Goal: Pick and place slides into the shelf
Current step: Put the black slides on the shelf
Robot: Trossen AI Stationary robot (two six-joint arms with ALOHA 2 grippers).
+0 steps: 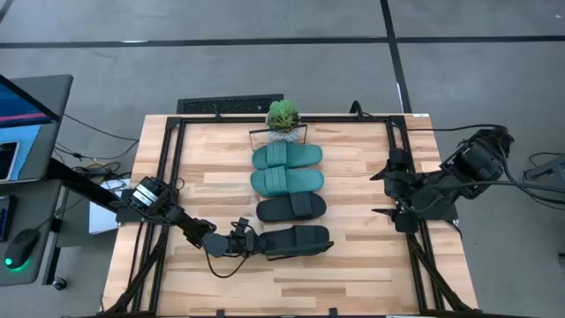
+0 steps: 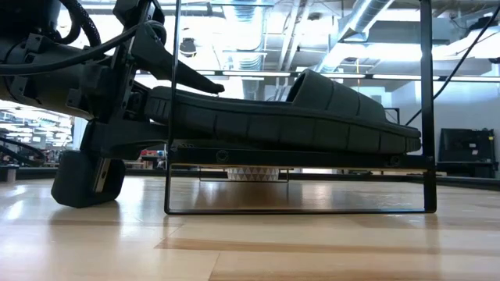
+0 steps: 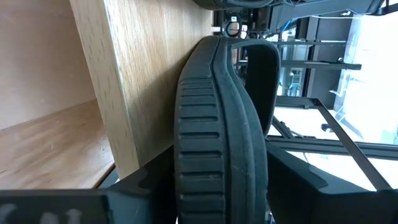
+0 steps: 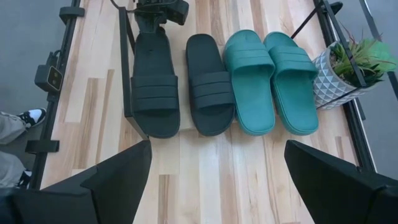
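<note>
Four slides lie side by side on the shelf (image 2: 312,157), a light-wood plank in a thin black wire frame: two teal (image 1: 287,157) (image 1: 287,181), then a dark one (image 1: 291,208), and nearest the table's front another dark slide (image 1: 298,240). This last slide is held with its heel raised off the plank. My left gripper (image 1: 250,242) is level at its heel end, coming from the table's left, closed on the heel, with one finger above it and one below. My right gripper (image 1: 380,193) hangs open, raised over the table's right side, with nothing between its fingers. My left gripper's upper finger (image 2: 191,76) slants down over the near dark slide's heel (image 2: 160,97) from the table's left. The lower finger shows below the heel. Both fingers touch the slide, which is tilted, its heel up off the plank.
A potted plant (image 1: 282,117) stands at the far end of the row of slides. Black frame bars (image 1: 172,177) (image 1: 402,177) run along the table's left and right sides. A person's shoe (image 4: 28,116) shows on the floor beside the table.
</note>
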